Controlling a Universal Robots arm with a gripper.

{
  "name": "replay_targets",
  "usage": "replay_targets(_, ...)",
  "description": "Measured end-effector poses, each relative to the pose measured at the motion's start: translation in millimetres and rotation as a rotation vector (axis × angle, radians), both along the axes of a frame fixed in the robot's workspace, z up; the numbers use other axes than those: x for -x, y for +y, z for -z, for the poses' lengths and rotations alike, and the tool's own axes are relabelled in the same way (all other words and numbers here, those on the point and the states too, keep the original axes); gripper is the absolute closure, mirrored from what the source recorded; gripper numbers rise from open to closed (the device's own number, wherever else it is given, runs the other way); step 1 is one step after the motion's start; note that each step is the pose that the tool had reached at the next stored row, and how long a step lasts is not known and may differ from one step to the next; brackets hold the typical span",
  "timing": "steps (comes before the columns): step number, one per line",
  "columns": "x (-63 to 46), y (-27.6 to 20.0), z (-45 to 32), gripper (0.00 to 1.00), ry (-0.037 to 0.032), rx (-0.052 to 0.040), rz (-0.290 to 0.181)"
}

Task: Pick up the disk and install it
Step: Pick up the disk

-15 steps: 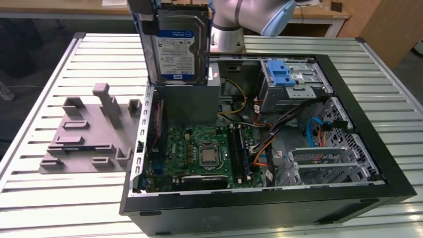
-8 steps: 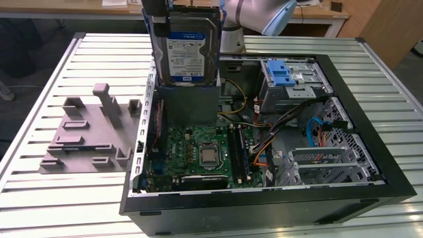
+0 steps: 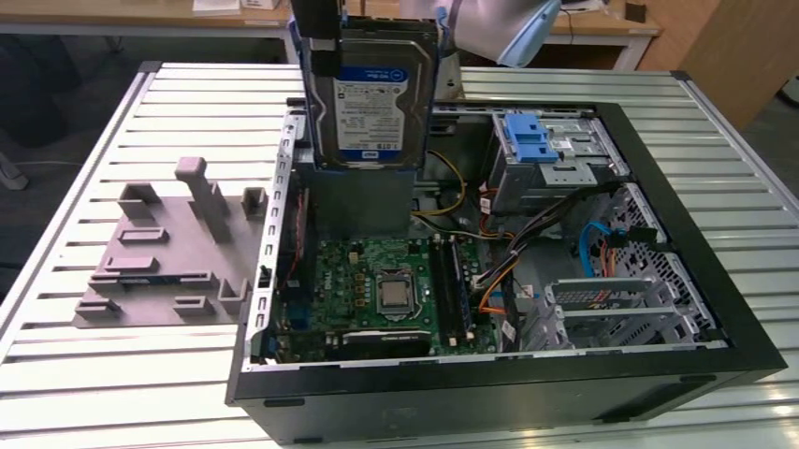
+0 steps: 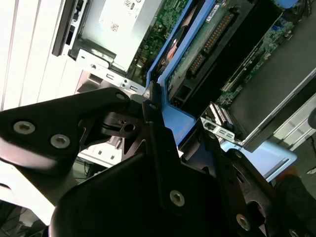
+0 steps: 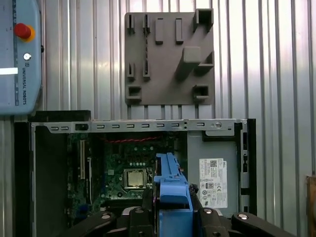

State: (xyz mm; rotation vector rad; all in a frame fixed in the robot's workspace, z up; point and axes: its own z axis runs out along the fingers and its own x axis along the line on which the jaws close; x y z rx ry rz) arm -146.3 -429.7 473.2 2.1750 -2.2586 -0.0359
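Nearest: a slatted metal table [image 3: 75, 374], bearing everything listed below. On it stood an open black computer case [image 3: 500, 388], open side upward, its near wall closest to the exterior view's camera. In the near part of the case lay a green motherboard [image 3: 355, 276] with a square processor socket [image 3: 395, 296] near its middle. To the exterior view's right of the board ran a bundle of orange, yellow and black cables [image 3: 500, 271], then a bare metal drive cage [image 3: 612, 304] stood against the right wall. Outside the case, at the exterior view's left, a grey fixture plate [image 3: 156, 257] with raised blocks and slots rested on the table, apart from the case wall. Farther in, beyond the motherboard, sat a large grey metal box [image 3: 362, 201], which carried a white sticker [image 5: 213, 182] in the first wrist view. Above that box was the disk [image 3: 372, 98], upright, label toward the near side, with a blue carrier frame around its edges, raised over the far-left part of the case. Whether its lower edge touched the box could not be told. The gripper [image 5: 173, 202] was clamped on the disk's carrier frame from above, one finger on each face. At the far right of the case stood a second drive cage [image 3: 562, 173] carrying a blue ribbed latch [image 3: 540, 140]. Farthest: a wooden desk [image 3: 600, 23] beyond the table.
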Motion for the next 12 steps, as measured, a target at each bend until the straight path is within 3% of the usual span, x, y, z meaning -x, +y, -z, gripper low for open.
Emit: replay_targets(12,-19.0,-15.7,2.7,0.64,-0.0001,-0.0001,0.0)
